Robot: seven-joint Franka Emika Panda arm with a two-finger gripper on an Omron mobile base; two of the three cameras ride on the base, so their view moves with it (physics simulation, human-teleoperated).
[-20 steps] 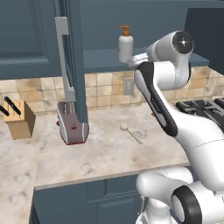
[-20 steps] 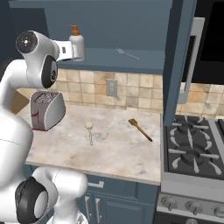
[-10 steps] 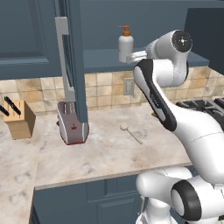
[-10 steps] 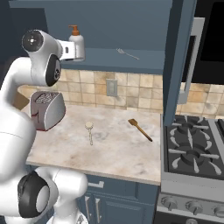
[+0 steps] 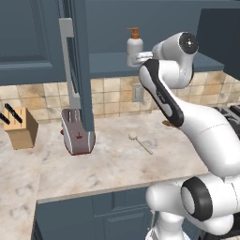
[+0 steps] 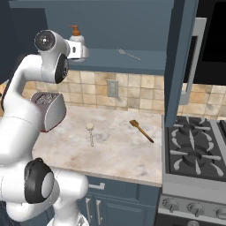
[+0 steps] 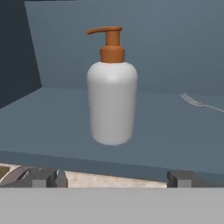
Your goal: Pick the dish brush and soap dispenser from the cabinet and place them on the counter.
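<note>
Cabinet (image 7: 52, 127) shelf: soap dispenser (image 7: 112, 100), fork (image 7: 199, 103). Counter (image 5: 108, 168): dish brush (image 5: 139, 141), toaster (image 5: 77, 136).

Soap dispenser (image 7: 112, 103) upright in cabinet (image 7: 65, 118); dish brush (image 5: 140, 142) (flat) on counter (image 5: 108, 164).

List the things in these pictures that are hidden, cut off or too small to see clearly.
- Gripper: in the hand view, just its dark finger tips show at the lower edge; in both base views it shows small at the white arm's end.
- White soap dispenser with orange pump: in the right base view, the arm hides its lower body.
- Thin grey fork on the dark blue cabinet shelf: cut off by the right edge of the hand view; tiny in the right base view.
</note>
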